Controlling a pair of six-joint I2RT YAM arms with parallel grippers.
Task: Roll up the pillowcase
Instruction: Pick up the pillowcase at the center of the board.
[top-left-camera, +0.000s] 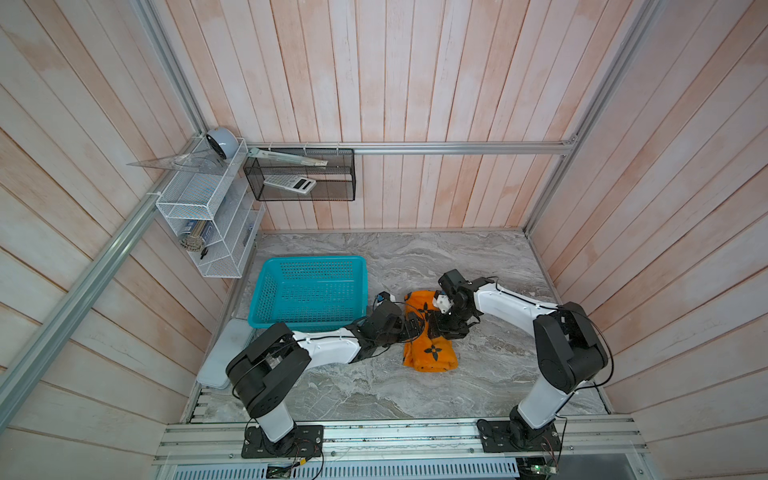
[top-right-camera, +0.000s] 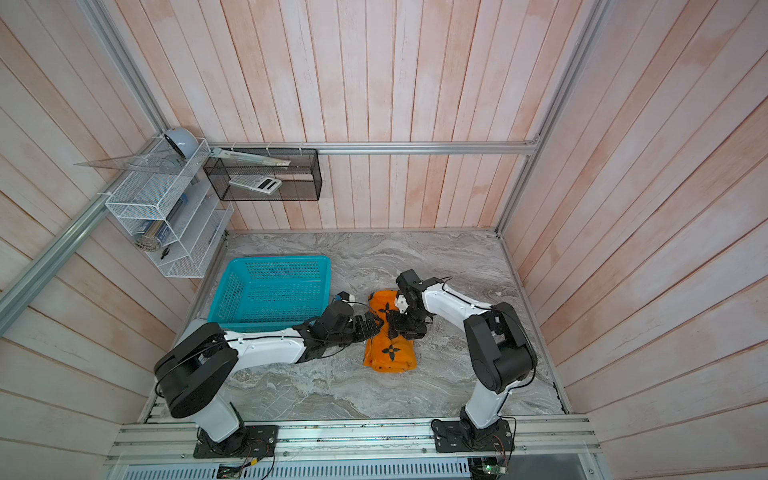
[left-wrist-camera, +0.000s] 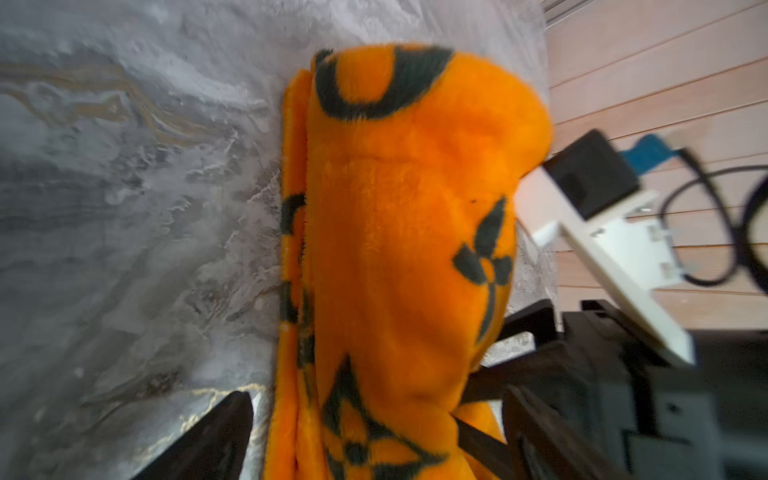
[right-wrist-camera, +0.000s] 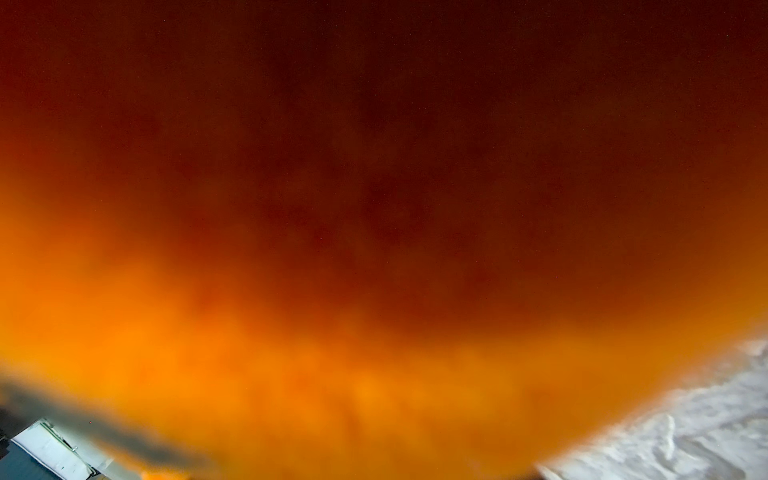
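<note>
We see the grey marble table (top-left-camera: 478, 266) with a teal basket (top-left-camera: 316, 260) on its left side. Just right of the basket, mid-table, the orange pillowcase (top-left-camera: 432, 353) lies in a thick roll, black flowers showing. Both arms meet over its middle. The left gripper (left-wrist-camera: 376, 399) stands wide apart, its 2 fingers straddling the roll, with marble showing between 1 finger (left-wrist-camera: 224, 436) and the plush. The right gripper (top-left-camera: 441, 328) rests on the roll; cloth fills its wrist view, so we cannot tell its grip.
</note>
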